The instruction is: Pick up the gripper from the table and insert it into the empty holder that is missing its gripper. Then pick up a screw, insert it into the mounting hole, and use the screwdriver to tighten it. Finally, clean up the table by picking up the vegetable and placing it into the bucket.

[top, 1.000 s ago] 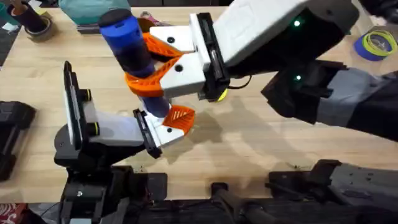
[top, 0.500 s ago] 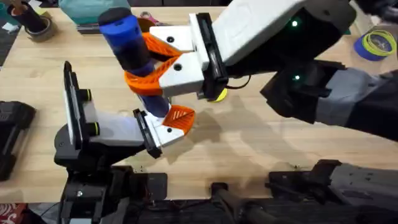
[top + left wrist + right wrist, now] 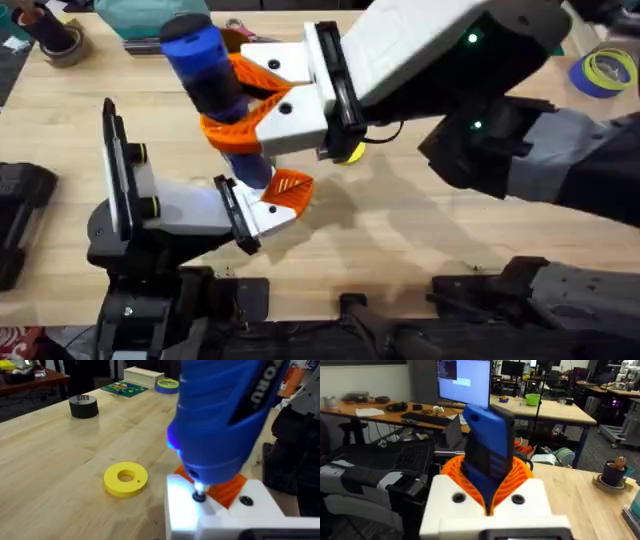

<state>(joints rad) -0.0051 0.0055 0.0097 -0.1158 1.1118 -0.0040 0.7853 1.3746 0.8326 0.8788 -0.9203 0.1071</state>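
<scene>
At the left of the overhead view the left gripper [image 3: 262,215] is lying low over the surface [image 3: 420,240], its white holder [image 3: 262,218] carrying the orange ribbed fingertip [image 3: 290,187] already seated. I cannot tell how far this gripper is parted, and nothing is visibly pinched in it. Just above it the right gripper [image 3: 235,105] is clamping its orange pads tight around the blue screwdriver [image 3: 205,65], holding it nearly upright with the tip pointing down. In the left wrist view the metal tip [image 3: 199,495] is resting on a dark screw head [image 3: 245,501] in the white holder, and a blue light is glowing on the tool, so the tightening step is judged to be in hand.

To do it well, the tool wants keeping square to the holder's face, pressing straight down along its own axis so the bit is not skating off the screw; the left arm should be holding steady as the anvil.

For room: a yellow ring-shaped disc [image 3: 125,478] is lying just beside the holder, while a black tape roll [image 3: 83,406] is sitting well apart on the far side. The near edge of the surface is running close under the left arm, leaving little slack that way. Open wood is stretching right of the tools, and a blue tape roll [image 3: 603,72] is sitting at the far right corner.
</scene>
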